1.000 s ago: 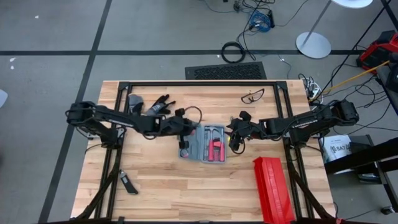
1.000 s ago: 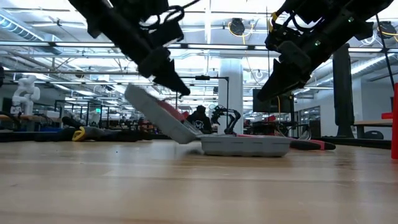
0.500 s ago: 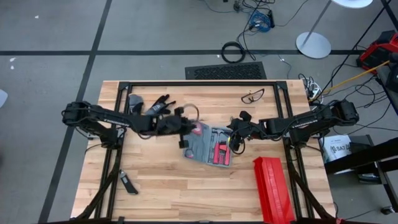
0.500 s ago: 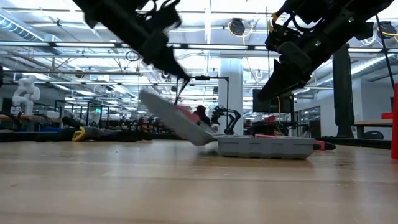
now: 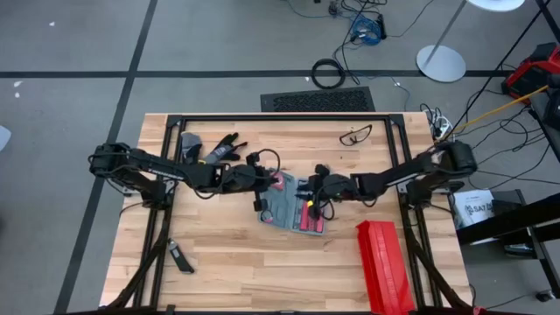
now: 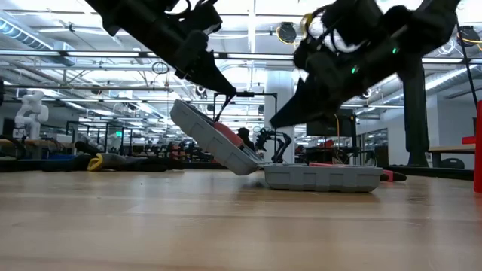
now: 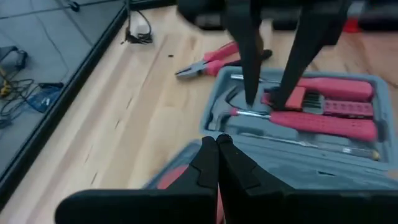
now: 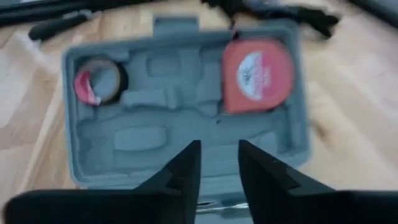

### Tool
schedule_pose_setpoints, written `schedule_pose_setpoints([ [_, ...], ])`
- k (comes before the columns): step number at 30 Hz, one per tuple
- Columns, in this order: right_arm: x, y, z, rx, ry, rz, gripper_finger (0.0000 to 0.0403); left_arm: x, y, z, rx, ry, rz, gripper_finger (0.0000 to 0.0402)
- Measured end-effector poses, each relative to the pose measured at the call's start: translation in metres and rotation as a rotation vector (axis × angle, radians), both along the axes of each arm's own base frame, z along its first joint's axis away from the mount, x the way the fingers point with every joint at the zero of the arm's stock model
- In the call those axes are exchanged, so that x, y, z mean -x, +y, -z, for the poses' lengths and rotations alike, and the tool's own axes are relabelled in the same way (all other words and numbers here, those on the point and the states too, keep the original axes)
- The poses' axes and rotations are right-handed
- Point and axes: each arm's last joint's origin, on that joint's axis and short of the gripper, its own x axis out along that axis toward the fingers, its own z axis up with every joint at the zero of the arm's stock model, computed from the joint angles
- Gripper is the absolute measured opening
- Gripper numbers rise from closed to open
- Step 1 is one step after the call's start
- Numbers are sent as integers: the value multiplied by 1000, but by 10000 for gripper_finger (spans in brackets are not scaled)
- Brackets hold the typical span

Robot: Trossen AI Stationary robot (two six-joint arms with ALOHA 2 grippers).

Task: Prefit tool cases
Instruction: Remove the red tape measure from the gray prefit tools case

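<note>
Right end effector [image 5: 308, 189] moved over tool case [image 5: 293, 210], fingers narrowly parted; left end effector [image 5: 262, 179] closed; no legible writing

Left claw [image 7: 217, 142] pinched closed, arm angled low; right claw [image 8: 217, 151] parted, arm reaching inward

Light here is bright and even from the ceiling strips [image 6: 68, 53] behind my arms, so in the low view both arms go nearly black against them. From above, my table [image 5: 227, 262] looks flat with only soft shadows. My right wrist view is smeared, the case [image 8: 180, 112] fuzzy. My left wrist view is sharper, edges slightly soft.
</note>
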Motion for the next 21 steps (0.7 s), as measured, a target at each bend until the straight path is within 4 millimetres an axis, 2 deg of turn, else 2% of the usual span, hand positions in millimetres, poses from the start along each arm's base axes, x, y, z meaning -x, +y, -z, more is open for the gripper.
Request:
schedule_pose_setpoints([
  [3, -8, -2, 17, -6, -9, 0, 43, 0, 1, 0, -3, 0, -9, 0],
  [6, -20, -4, 25, -3, -19, -14, 8, 0, 0, 0, -2, 3, -7, 0],
  [10, -41, -3, 30, -14, -15, -48, 9, 0, 1, 0, 19, -3, -21, 0],
  [17, -71, -2, 51, -11, 128, -44, 2, -1, 0, -1, 42, -29, -31, 0],
  [21, -77, -1, 57, -10, 148, -50, 1, -2, -4, -3, 42, -50, -18, 0],
])
